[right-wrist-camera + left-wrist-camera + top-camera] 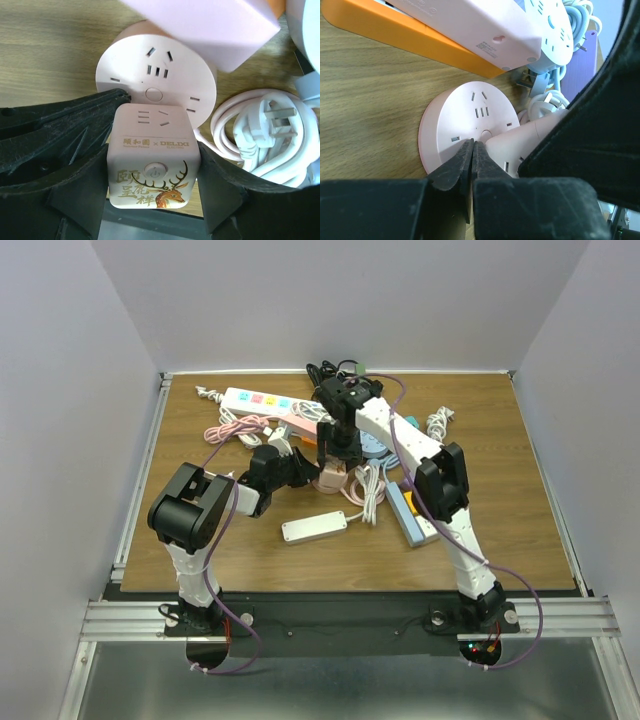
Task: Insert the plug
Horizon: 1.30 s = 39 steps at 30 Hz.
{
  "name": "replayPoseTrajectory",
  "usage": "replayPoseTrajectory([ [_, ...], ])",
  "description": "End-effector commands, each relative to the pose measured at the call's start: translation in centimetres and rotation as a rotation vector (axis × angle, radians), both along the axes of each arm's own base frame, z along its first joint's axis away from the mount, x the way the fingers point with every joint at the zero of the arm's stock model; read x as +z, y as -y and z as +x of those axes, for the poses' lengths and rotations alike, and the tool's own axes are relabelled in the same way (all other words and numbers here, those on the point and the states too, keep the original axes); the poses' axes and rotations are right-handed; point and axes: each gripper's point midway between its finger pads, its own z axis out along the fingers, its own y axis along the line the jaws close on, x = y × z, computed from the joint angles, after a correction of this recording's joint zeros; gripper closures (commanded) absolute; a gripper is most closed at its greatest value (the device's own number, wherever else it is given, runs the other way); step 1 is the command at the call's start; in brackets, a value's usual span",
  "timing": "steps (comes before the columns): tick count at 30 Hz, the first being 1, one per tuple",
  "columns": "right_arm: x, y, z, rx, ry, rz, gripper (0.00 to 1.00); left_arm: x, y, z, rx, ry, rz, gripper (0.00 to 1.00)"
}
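Overhead, both arms meet at the middle of a wooden table point(500, 440) crowded with power strips and coiled cords. The left arm lies low with its elbow bent and reaches to the right. The left hand point(296, 468) ends beside a round pink socket point(330, 480). The right arm stretches far forward, then folds back and down, so the right hand point(341, 443) points at the table just over that socket.

The right wrist view shows the right hand point(154, 150) pinching a pink cube point(152, 167), one black finger on each flank. This view best shows the cube's deer drawing, round button and slot holes. The cube sits over the near edge of the socket point(150, 65). Its underside is hidden, so any prongs, and whether it touches the socket, cannot be made out. A coiled white cord point(260, 130) with a three-pin plug lies just to the right.

The left wrist view shows the left hand point(472, 145) with its fingers pressed together, holding nothing. The tips are over the socket point(455, 117) near its centre, but contact cannot be judged. The cube point(520, 145) appears here as a pale pink shape on the socket's right, half blocked by a black part at the frame's edge. Behind the socket lies an orange strip point(420, 35), overlapped by a pink strip point(485, 25). From above, the cube can be seen at the right hand's fingertips.
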Motion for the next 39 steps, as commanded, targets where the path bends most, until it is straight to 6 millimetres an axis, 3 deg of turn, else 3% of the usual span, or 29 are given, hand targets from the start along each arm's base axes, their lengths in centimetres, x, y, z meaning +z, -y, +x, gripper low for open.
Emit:
replayPoseTrajectory([
  [1, 2.5, -1.0, 0.3, 0.021, 0.159, -0.053, 1.0, -8.6, -2.3, -5.5, -0.026, -0.301, 0.177, 0.9],
  [10, 3.2, -0.6, -0.1, -0.004, 0.22, -0.134, 1.0, -8.5, -2.4, -5.5, -0.026, -0.297, 0.179, 0.9],
  [24, 0.5, -1.5, -2.7, 0.042, 0.21, -0.171, 1.0, -8.7, -2.4, -5.5, -0.028, -0.301, 0.183, 0.92],
  [27, -0.2, -0.9, -2.9, 0.029, 0.207, -0.203, 0.99, -8.6, -2.5, -5.4, -0.024, -0.298, 0.187, 0.92],
  [32, -1.4, -0.6, -3.5, 0.034, 0.199, -0.205, 1.0, -8.1, -4.2, -4.3, 0.032, -0.292, 0.178, 0.91],
  [34, -1.8, -0.3, -3.7, 0.034, 0.199, -0.211, 0.99, -7.0, -5.5, -3.4, 0.072, -0.264, 0.169, 0.88],
  [39, -2.6, 0.0, -3.8, 0.041, 0.205, -0.219, 1.0, -5.6, -7.1, -2.4, 0.128, -0.224, 0.169, 0.73],
])
